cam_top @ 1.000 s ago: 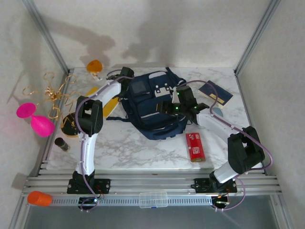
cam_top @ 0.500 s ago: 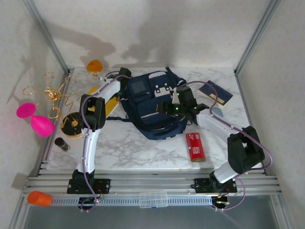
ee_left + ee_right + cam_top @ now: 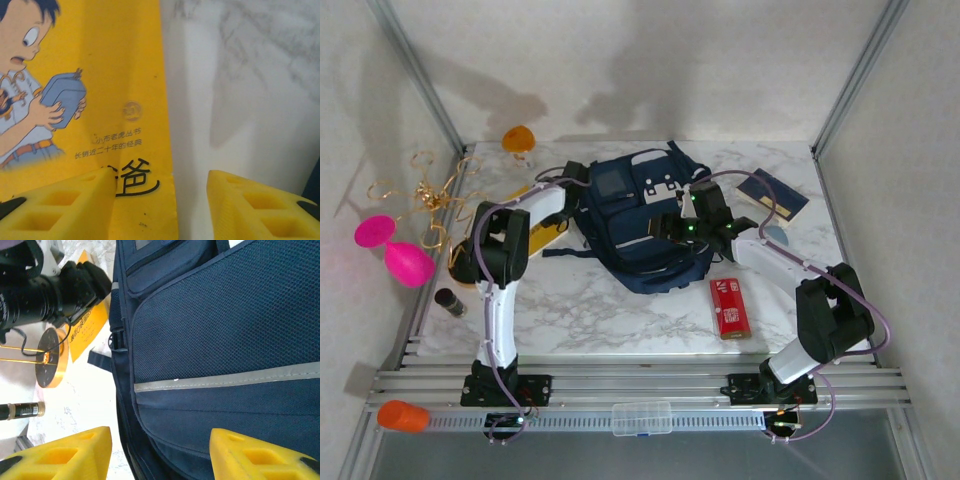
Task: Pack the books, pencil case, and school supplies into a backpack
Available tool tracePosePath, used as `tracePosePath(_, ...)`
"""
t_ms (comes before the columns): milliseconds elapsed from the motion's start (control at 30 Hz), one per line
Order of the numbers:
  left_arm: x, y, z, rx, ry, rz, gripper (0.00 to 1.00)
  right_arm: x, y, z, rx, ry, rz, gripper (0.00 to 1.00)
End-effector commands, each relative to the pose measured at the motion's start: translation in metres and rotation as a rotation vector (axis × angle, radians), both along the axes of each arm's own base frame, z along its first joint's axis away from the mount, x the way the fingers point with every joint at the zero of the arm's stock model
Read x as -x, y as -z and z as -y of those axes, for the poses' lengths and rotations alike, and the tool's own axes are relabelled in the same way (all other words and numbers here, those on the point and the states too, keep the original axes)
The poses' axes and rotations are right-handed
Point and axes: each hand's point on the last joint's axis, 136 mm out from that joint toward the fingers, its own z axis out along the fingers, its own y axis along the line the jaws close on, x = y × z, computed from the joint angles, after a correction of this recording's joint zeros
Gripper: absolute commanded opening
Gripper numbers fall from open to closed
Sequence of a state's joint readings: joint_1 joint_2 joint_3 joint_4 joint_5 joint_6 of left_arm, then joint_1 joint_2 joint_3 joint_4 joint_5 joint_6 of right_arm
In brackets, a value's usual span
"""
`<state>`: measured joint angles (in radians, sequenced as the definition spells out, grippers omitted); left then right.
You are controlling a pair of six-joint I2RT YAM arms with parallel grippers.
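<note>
The navy backpack point(image 3: 640, 220) lies mid-table, front pockets up. Left of it lies the yellow cartoon-cover book point(image 3: 546, 228) point(image 3: 90, 100). My left gripper point(image 3: 563, 192) point(image 3: 161, 181) hangs open just above that book's right edge, one finger over the cover, the other over bare marble. My right gripper point(image 3: 693, 226) point(image 3: 160, 440) is open above the backpack's lower pocket point(image 3: 225, 405), holding nothing. A navy book with a gold band point(image 3: 772, 193) lies at the back right. The red box point(image 3: 730, 307) rests near the right front. A bit of the pale pencil case point(image 3: 777, 235) shows behind the right arm.
A black-and-gold disc point(image 3: 468, 266) point(image 3: 50, 357) and a small dark cylinder point(image 3: 450, 301) sit at the left edge. An orange object point(image 3: 518, 137), gold chains point(image 3: 420, 195) and pink shapes point(image 3: 395, 250) lie further left. Backpack straps point(image 3: 560, 251) trail onto the marble.
My left arm has swung away from the backpack's top left corner, leftward and nearer, over the yellow book. The right arm has stayed still.
</note>
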<state>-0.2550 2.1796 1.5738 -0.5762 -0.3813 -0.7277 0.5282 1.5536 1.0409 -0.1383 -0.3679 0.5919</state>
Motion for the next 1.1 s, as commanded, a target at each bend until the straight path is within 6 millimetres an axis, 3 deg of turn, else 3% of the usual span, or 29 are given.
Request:
tracePosePath(0,0.039,0.021,0.029,0.087,0.072,-0.108,0.46,0.001,0.000,-0.003,-0.010,-0.005,0.003,0.54)
tracePosePath(133,0.065,0.008,0.035,0.035,0.101,-0.101,0.45,0.002,0.002,-0.001,0.002,-0.003,0.004,0.54)
tracePosePath(333,0.080,0.001,0.026,-0.058,0.134,-0.162,0.54,0.001,0.000,-0.003,-0.006,-0.005,0.005,0.54)
tracePosePath(533,0.104,0.006,0.031,-0.111,0.231,-0.264,0.53,0.001,-0.001,-0.002,-0.004,-0.005,0.007,0.54)
tracePosePath(600,0.111,0.015,0.041,-0.063,0.283,-0.296,0.51,0.001,0.001,-0.003,-0.006,-0.005,0.003,0.54)
tracePosePath(667,0.115,0.022,0.042,-0.038,0.298,-0.308,0.48,0.001,0.000,-0.005,-0.014,-0.009,0.000,0.54)
tracePosePath(800,0.114,0.017,0.031,-0.073,0.274,-0.303,0.41,0.001,-0.003,-0.005,-0.017,-0.008,0.001,0.54)
tracePosePath(1067,0.102,-0.002,0.035,-0.024,0.289,-0.254,0.15,0.003,-0.004,-0.004,-0.024,-0.003,0.003,0.54)
